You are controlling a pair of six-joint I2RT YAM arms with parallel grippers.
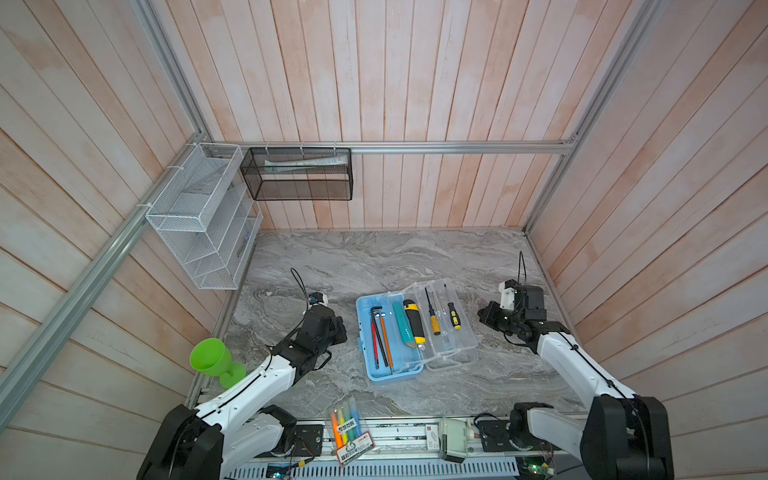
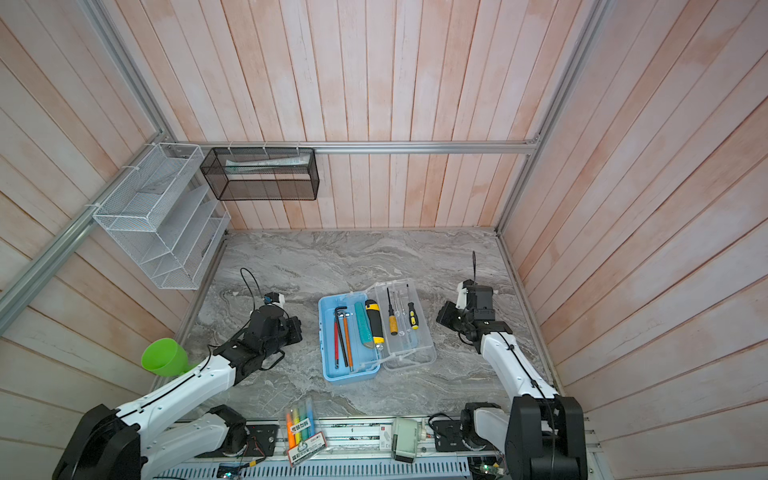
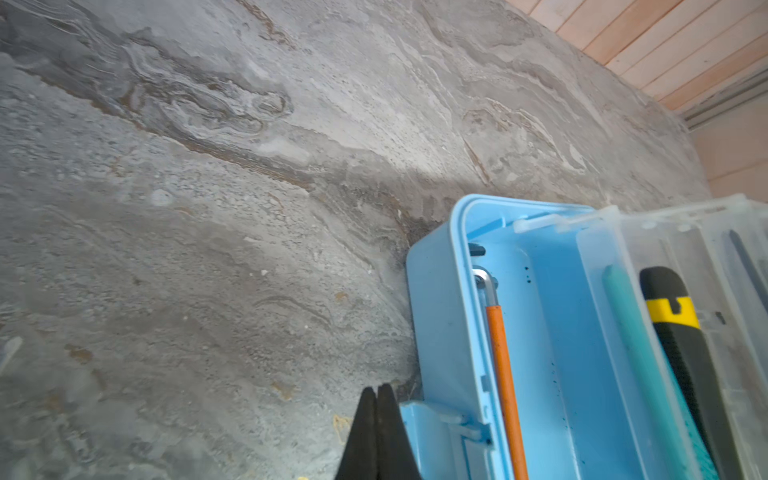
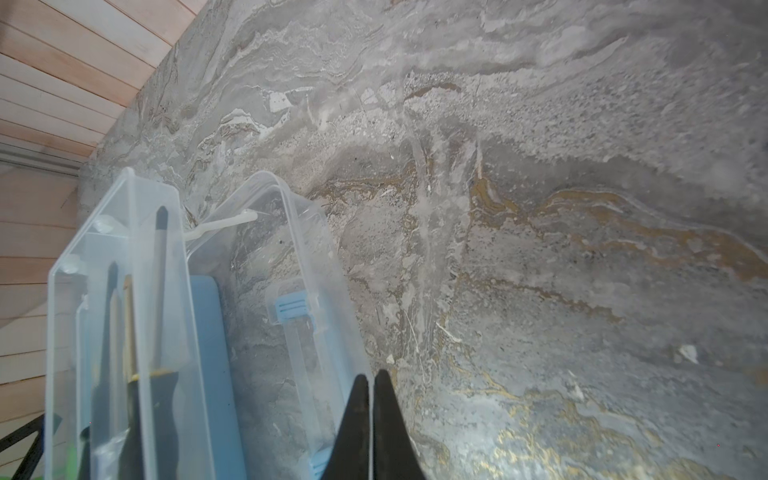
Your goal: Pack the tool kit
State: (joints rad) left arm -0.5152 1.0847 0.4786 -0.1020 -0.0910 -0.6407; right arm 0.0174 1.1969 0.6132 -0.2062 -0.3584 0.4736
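The tool kit's light-blue case point(image 1: 362, 345) point(image 2: 322, 340) lies open mid-table, its clear lid point(image 1: 455, 360) folded out to the right. Hex keys point(image 1: 380, 336) lie in the blue base, beside a teal tool point(image 1: 402, 326) and a yellow-black knife point(image 1: 415, 324). A clear tray point(image 1: 465, 332) holds two screwdrivers point(image 1: 434, 324). My left gripper point(image 1: 344, 330) point(image 3: 377, 388) is shut and empty, just left of the case wall point(image 3: 436, 311). On the other side, my right gripper point(image 1: 482, 315) point(image 4: 371, 376) is shut and empty next to the lid's edge point(image 4: 303, 232).
A green cup point(image 1: 210, 357) stands at the left table edge by the left arm. A pack of highlighter pens point(image 1: 347, 428) lies at the front edge. A white mesh rack point(image 1: 199, 216) and a black mesh basket point(image 1: 297, 174) hang on the walls.
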